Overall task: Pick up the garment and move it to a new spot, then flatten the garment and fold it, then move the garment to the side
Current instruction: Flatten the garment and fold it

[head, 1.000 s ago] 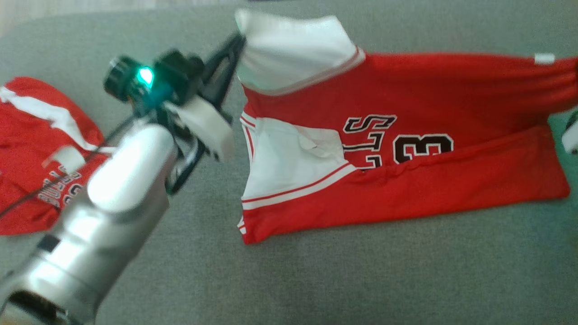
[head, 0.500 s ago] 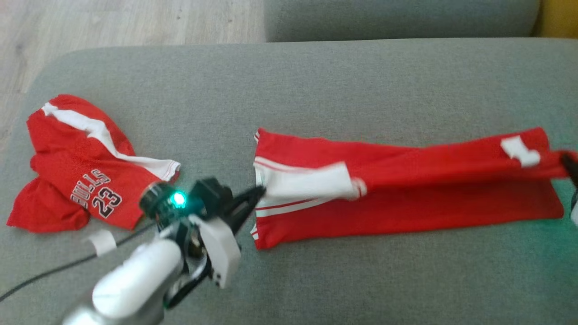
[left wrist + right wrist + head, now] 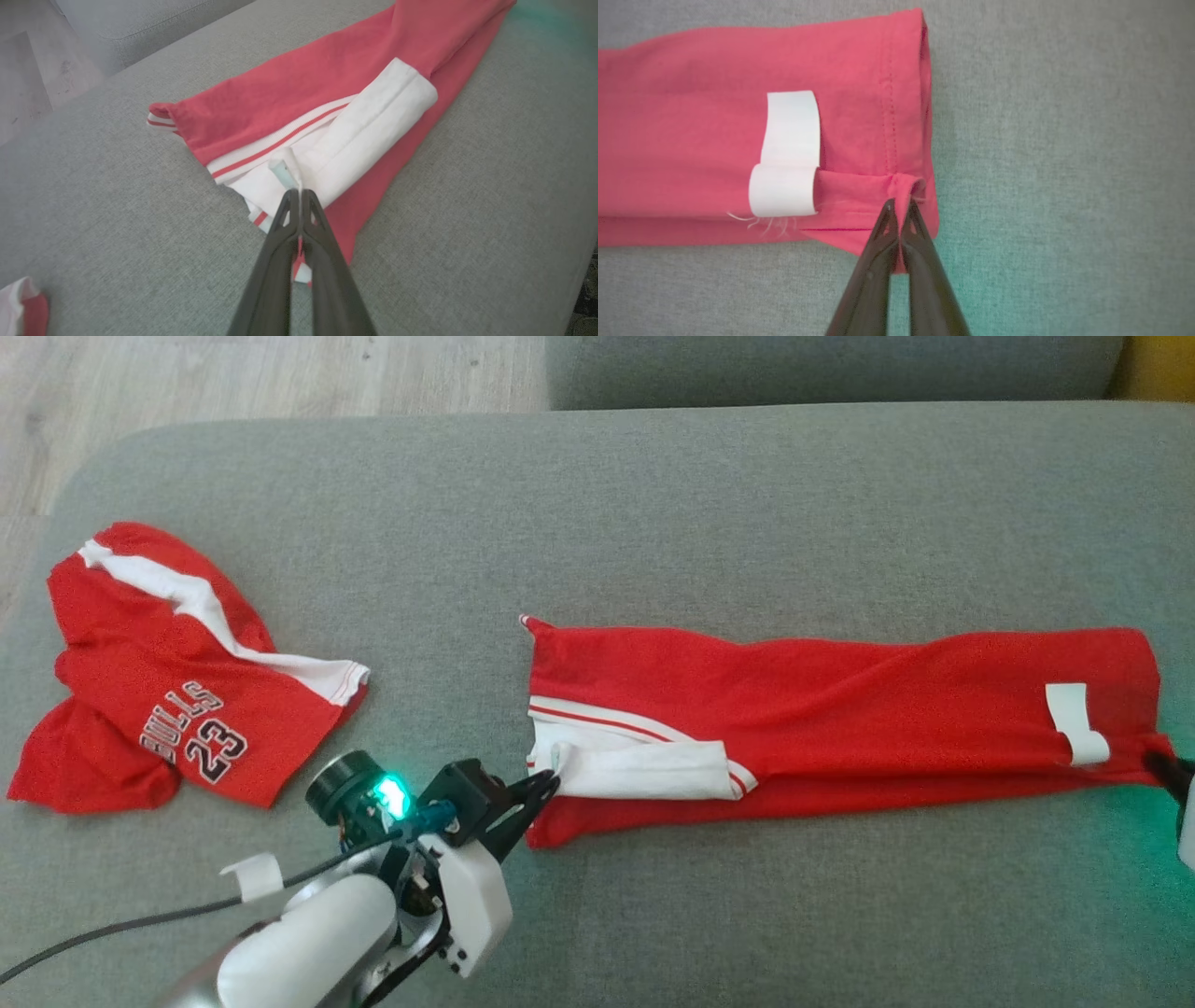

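The pale left forearm (image 3: pixel 308 943) rose from the near edge of the head view, cut off there. Its left gripper (image 3: pixel 551 782) was pressed together on a bit of white trim at the near-left corner of the red garment (image 3: pixel 840 709). The wrist view showed the left gripper (image 3: pixel 299 193) pinching that trim, the fabric held between the tips being too small to make out.

The garment lay folded into a long strip on the grey cushion (image 3: pixel 653 523), its long axis running left to right. Its white sleeve end pointed left and its hem, with a white label (image 3: pixel 1074 719), pointed right. Any print was hidden inside the fold.

At the right end the right gripper (image 3: pixel 900 203), mostly cut off in the head view, was clamped on a bunched bit of hem.

Well apart to the left lay a crumpled second jersey (image 3: pixel 187 709). Beyond the cushion were wooden floor (image 3: pixel 233 373) and another grey cushion (image 3: pixel 822 369).
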{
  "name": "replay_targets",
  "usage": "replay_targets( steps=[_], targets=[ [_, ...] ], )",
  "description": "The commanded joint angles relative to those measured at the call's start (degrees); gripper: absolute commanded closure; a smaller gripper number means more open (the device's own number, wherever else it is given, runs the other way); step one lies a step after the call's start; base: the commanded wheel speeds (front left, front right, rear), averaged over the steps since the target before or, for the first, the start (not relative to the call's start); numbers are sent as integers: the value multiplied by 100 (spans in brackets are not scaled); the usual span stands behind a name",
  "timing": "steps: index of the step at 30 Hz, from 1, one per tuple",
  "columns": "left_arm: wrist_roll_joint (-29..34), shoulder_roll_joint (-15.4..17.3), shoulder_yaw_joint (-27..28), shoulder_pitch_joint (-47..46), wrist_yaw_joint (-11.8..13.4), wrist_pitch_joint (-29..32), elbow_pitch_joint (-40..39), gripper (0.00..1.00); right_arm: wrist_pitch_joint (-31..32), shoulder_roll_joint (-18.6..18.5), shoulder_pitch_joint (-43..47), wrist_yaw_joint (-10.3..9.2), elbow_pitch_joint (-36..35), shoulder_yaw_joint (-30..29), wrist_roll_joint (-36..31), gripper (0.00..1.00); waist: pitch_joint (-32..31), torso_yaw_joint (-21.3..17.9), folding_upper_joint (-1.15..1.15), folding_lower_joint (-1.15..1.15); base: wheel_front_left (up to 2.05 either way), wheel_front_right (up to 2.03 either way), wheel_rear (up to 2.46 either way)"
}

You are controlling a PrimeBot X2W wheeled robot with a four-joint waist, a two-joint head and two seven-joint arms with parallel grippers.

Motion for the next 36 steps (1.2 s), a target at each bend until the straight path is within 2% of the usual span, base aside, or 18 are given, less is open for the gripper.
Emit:
replay_targets(
  steps=[1,5,6,7,10,13,16,20,21,25,28,31,33,36],
  targets=[
    [45,74,199,-238,25,-74,-81,100,39,-307,138,-5,-111,-34,33,100,8,-11,0,0,0,0,0],
    [52,7,117,-209,-7,-102,51,100,135,-287,169,-5,-162,-92,-49,100,2,-57,0,0,0,0,0],
    [55,-6,106,-200,-1,-113,75,64,91,-271,164,-5,-155,-135,-109,82,-2,-70,0,0,0,0,0],
    [58,-18,97,-190,7,-128,95,0,47,-230,153,-5,-129,-199,-148,0,-11,-83,0,0,0,0,0],
    [22,-62,131,-176,65,-189,129,0,-25,-113,107,-5,-126,-357,-232,0,-47,-117,0,0,0,0,0],
    [-74,-103,322,-206,234,-324,110,0,-361,27,-38,-5,-235,-679,-314,0,-90,-150,0,0,0,0,0],
    [-300,-185,729,-225,537,-615,36,0,-993,261,-239,-5,-512,-1064,-447,0,-157,-178,0,0,0,0,0],
    [-676,-429,1468,-197,1040,-1339,-97,0,-1981,769,-356,-5,-1063,-1397,-756,0,-253,-199,0,0,0,0,0],
    [-676,-429,1468,-197,1040,-1339,-97,0,-1981,769,-356,-5,-1063,-1397,-756,0,-253,-199,0,0,0,0,0],
    [-770,-685,1992,-111,1492,-2071,-73,0,-2833,1445,-210,-5,-1571,-1619,-1163,0,-358,-195,0,0,0,0,0],
    [-708,-895,2295,66,1695,-2293,-74,0,-3296,1993,59,-5,-1868,-1689,-1509,0,-426,-194,0,0,0,0,0],
    [-196,-981,2529,346,1888,-2333,-179,0,-3632,2529,387,-5,-2000,-1652,-1697,0,-489,-205,0,0,0,0,0],
    [-40,-1185,2840,748,1942,-2335,-363,0,-3778,2777,604,-5,-1970,-1575,-1863,0,-511,-216,0,0,0,0,0],
    [257,-1363,3172,1344,1881,-2337,-455,0,-3933,3049,846,-5,-1825,-1493,-2172,0,-544,-222,0,0,0,0,0]
  ],
)
